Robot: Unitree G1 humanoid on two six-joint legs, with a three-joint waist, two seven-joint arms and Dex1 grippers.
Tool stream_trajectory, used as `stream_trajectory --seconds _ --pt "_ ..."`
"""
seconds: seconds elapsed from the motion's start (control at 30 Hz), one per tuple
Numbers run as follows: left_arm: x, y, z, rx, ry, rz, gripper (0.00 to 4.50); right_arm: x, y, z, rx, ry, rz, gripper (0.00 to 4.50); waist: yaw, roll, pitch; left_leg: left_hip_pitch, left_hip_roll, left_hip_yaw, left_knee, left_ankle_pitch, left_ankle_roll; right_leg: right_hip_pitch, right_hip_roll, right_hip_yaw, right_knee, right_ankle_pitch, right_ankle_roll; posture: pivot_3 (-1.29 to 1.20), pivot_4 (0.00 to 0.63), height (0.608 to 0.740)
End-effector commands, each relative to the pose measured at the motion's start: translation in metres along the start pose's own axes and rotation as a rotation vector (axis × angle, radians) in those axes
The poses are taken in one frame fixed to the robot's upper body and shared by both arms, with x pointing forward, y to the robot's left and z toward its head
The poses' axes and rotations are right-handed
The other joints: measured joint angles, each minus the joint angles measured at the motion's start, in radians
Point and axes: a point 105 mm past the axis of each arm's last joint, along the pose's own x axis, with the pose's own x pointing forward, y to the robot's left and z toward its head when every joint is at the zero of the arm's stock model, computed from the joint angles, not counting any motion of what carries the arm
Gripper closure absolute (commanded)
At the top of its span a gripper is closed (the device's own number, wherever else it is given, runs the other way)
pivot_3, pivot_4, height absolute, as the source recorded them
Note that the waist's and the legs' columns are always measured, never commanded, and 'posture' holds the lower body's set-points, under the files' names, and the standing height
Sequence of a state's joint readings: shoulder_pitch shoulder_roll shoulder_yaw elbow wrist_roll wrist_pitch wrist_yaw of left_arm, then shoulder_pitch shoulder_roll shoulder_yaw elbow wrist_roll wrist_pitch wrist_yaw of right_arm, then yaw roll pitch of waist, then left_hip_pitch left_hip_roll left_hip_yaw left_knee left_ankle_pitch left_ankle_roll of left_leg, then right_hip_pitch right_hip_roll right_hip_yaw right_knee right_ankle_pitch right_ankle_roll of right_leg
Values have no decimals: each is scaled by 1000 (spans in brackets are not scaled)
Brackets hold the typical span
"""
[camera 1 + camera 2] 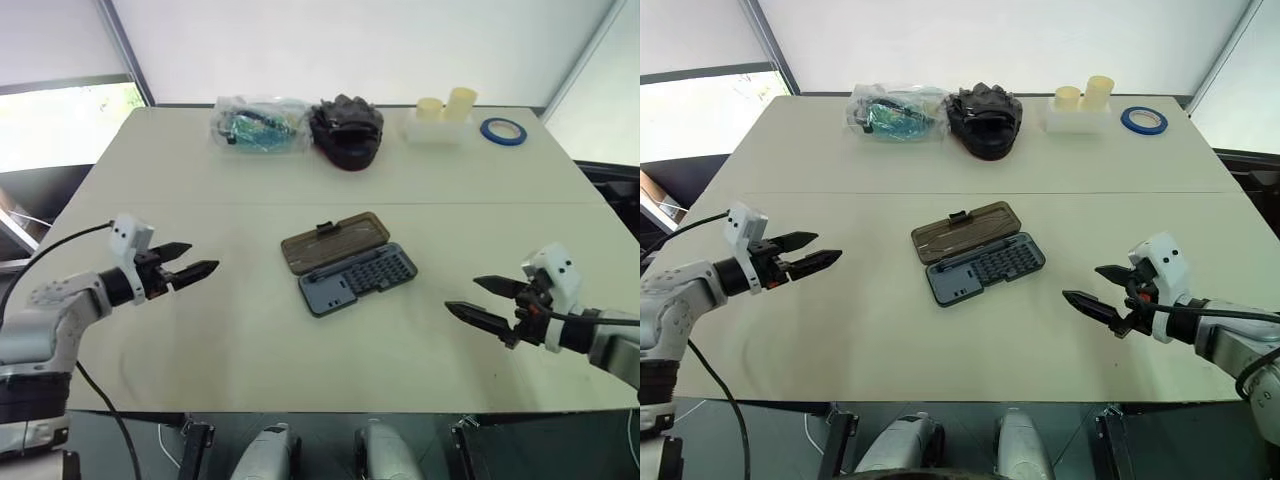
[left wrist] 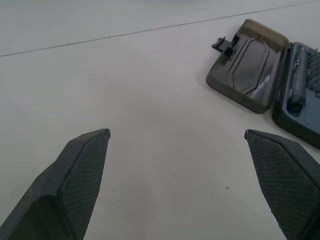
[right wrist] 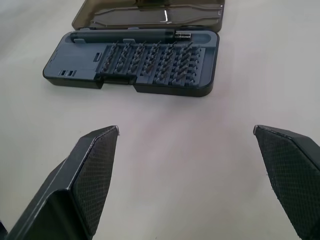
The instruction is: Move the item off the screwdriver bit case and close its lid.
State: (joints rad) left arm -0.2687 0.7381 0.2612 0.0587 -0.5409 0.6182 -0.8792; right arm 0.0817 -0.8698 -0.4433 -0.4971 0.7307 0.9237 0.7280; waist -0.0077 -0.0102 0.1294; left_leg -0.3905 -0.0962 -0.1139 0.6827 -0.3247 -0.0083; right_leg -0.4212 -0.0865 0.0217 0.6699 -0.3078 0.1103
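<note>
we see the screwdriver bit case [image 1: 358,279] lying near the middle of the pale table [image 1: 200,180], open, with rows of small bits standing in it and a dark driver handle along its far edge. the lid [image 1: 333,241] lies folded back flat on the table at about 11 o'clock from the case, joined to it along one long side, its small black latch tab on the far long edge. nothing rests on the case or lid.

our left gripper [image 1: 193,271] hovers at roughly 9 o'clock from the case, well apart from it, its two black fingers spread wide and holding nothing. our right gripper [image 1: 482,301] hovers at about 4 o'clock from the case, also well apart, fingers likewise spread wide and empty. both point inward toward the case.

along the far edge of the table, at 12 o'clock, sit a clear plastic bag [image 1: 258,126] with green contents, a black pouch [image 1: 346,131] just beside it, a white block carrying two pale yellow cylinders [image 1: 446,108], and a roll of blue tape [image 1: 502,131].
</note>
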Motion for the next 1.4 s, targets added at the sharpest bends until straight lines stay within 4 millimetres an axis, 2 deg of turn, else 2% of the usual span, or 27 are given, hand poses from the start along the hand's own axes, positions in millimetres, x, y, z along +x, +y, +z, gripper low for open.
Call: stream_trajectory --seconds 0.03,0.5,1.03,1.13,1.17,1.23,1.27,1.3,1.33,1.4 --pt "-3 1 17 50 -58 24 0 1 1 9 -38 -23 8 34 -1 0 0 0 0 0 0 0 0 0 0 0 0 0 0 0 150 740" --pt "0 3 14 80 -63 45 0 2 2 7 -44 -20 -2 34 -1 0 0 0 0 0 0 0 0 0 0 0 -1 0 0 0 150 740" --pt "1 14 21 127 -39 23 0 0 -2 11 -63 -26 -22 34 0 0 0 0 0 0 0 0 0 1 0 -1 -1 0 0 0 150 740" --pt "8 19 29 166 -33 2 0 1 19 27 -94 -55 64 34 0 0 0 0 0 0 0 0 0 1 0 -1 -1 0 0 0 150 740" --pt "13 18 31 187 -25 -23 0 4 34 36 -88 -86 136 34 -2 0 0 0 0 0 0 0 0 1 0 -1 -2 0 0 0 150 740" --pt "27 14 34 239 -5 -96 0 13 75 50 -70 -146 339 34 -3 0 0 0 0 0 0 0 0 1 0 -2 -1 0 0 0 150 740" --pt "35 9 35 284 12 -152 0 16 96 50 -86 -135 433 34 -4 0 0 0 0 0 0 0 0 1 0 -2 -2 0 0 0 150 740" --pt "43 5 35 343 42 -212 0 20 109 45 -117 -98 478 34 -4 -1 0 0 1 -1 0 0 0 1 0 -3 -1 0 0 0 150 740" --pt "52 1 35 388 67 -262 0 24 112 40 -144 -61 475 34 0 -1 0 0 1 -1 0 0 0 1 0 -4 -2 0 0 0 150 740" --pt "71 -1 41 427 91 -319 0 31 103 36 -155 -42 416 34 13 -2 0 -1 0 -3 1 0 0 2 0 -6 -3 0 0 0 150 740"
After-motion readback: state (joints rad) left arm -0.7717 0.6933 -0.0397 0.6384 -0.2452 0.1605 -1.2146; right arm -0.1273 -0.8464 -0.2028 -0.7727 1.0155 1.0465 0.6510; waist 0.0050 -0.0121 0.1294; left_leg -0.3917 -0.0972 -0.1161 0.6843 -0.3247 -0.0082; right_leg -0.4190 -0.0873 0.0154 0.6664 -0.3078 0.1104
